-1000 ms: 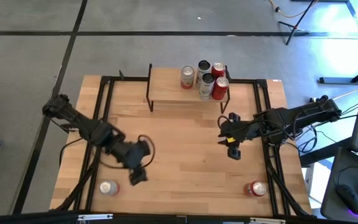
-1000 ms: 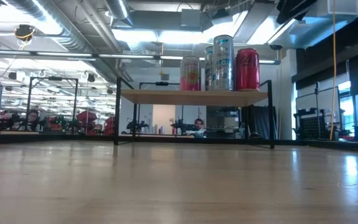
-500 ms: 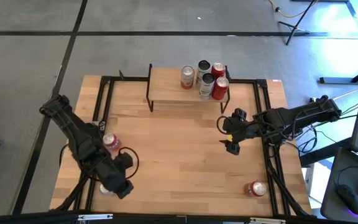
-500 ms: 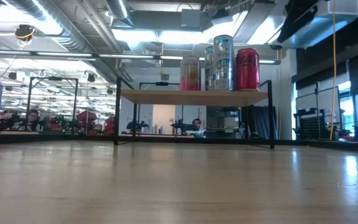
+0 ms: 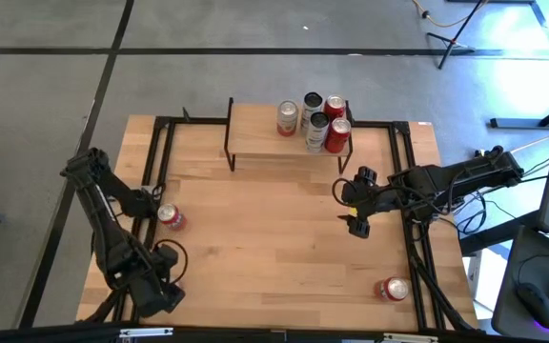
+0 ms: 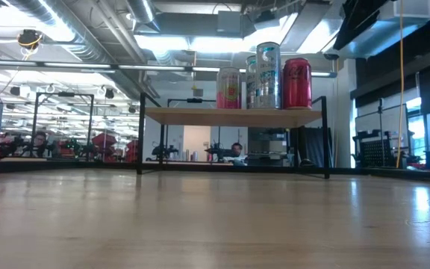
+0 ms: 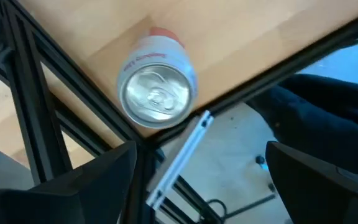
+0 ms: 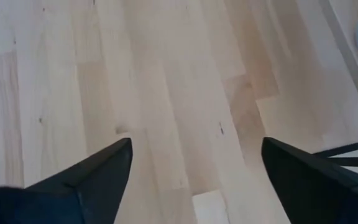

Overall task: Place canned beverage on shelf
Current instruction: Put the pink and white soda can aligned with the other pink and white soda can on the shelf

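High view: shelf point(image 5: 289, 143) at 12 o'clock on worktop point(image 5: 284, 248), five cans point(image 5: 315, 121) bunched at its right end, so left end stays free for more. Left gripper point(image 5: 155, 293) at 7 o'clock, jaws apart, empty, poised over upright can point(image 7: 158, 93) at worktop corner: judge this as approach for pickup. Another can point(image 5: 170, 217) at 9 o'clock, one more point(image 5: 393, 289) at 5 o'clock. Right gripper point(image 5: 351, 205) at 3 o'clock, jaws apart, empty, clear of shelf.

Five upright cans point(image 5: 315, 120) on shelf point(image 5: 255, 129)
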Robot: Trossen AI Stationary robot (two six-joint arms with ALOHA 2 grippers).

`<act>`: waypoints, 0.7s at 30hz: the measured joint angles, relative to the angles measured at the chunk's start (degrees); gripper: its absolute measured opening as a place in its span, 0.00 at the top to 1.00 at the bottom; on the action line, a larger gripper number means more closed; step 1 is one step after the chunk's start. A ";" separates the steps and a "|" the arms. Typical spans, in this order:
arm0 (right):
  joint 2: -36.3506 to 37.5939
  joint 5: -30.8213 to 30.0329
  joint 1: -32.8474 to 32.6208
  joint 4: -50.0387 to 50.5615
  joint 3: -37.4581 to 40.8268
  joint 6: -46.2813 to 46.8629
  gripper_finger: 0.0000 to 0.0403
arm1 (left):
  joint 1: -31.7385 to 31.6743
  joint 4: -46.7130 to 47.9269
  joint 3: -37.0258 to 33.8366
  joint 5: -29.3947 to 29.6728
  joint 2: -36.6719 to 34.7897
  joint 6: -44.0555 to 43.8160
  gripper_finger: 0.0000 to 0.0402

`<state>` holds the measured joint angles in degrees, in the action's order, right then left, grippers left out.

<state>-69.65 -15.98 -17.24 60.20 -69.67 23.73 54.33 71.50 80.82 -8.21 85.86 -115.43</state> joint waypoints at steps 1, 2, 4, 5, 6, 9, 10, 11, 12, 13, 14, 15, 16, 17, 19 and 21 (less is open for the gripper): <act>0.00 0.02 -0.02 -0.02 0.00 0.00 0.15 | 0.31 -0.58 -0.83 0.10 -0.01 -0.04 0.13; 0.00 0.00 0.00 -0.02 0.00 0.00 0.15 | 0.60 -1.01 -1.72 0.13 -0.04 -0.05 0.13; -0.02 -0.38 0.00 -0.02 0.00 0.00 0.16 | 1.03 -0.91 -3.62 0.14 -0.04 0.06 0.13; -0.02 -0.79 0.00 -0.02 0.00 -0.01 0.16 | 1.17 -0.88 -4.48 0.14 -0.04 0.25 0.13; -0.02 -0.98 0.00 -0.02 0.00 -0.01 0.16 | 1.26 -0.94 -5.26 0.15 -0.04 0.32 0.13; -0.02 -0.99 0.00 0.00 0.00 -0.03 0.16 | 1.24 -1.13 -7.38 0.15 -0.04 0.86 0.13; -0.02 -0.99 0.00 0.00 0.00 -0.03 0.16 | 1.24 -1.55 -7.92 0.15 -0.04 1.61 0.13; 0.00 -0.99 0.00 0.00 0.00 -0.03 0.16 | 1.24 -2.40 -8.47 0.22 -0.04 2.29 0.13; -0.01 -0.97 0.00 0.00 0.00 -0.03 0.16 | 1.24 -3.59 -9.05 0.21 -0.04 3.38 0.13; -0.02 -0.96 -0.01 0.00 0.00 -0.03 0.16 | 1.24 -4.60 -9.57 0.20 -0.04 4.15 0.13; -0.02 -0.97 -0.01 0.00 0.00 -0.03 0.16 | 1.24 -5.52 -10.22 0.06 -0.04 4.81 0.13; -0.02 -0.98 -0.01 0.00 0.00 -0.03 0.16 | 1.24 -6.15 -10.86 -0.22 -0.04 4.91 0.13; -0.01 -1.01 0.00 0.00 0.00 -0.03 0.16 | 1.34 -6.53 -11.58 -0.61 -0.04 4.97 0.13; -0.02 -1.01 0.00 0.01 0.00 -0.03 0.16 | 1.49 -6.72 -12.14 -0.88 -0.04 5.00 0.13; 0.00 -1.03 0.00 0.00 0.00 -0.03 0.16 | 1.74 -6.81 -12.96 -0.93 -0.04 5.02 0.13; -0.02 -1.05 0.00 0.00 0.00 -0.03 0.16 | 1.77 -7.17 -13.73 -0.50 -0.04 5.44 0.13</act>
<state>-69.67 -17.04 -17.23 60.20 -69.67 23.70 56.10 64.34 67.09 -8.71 85.82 -109.99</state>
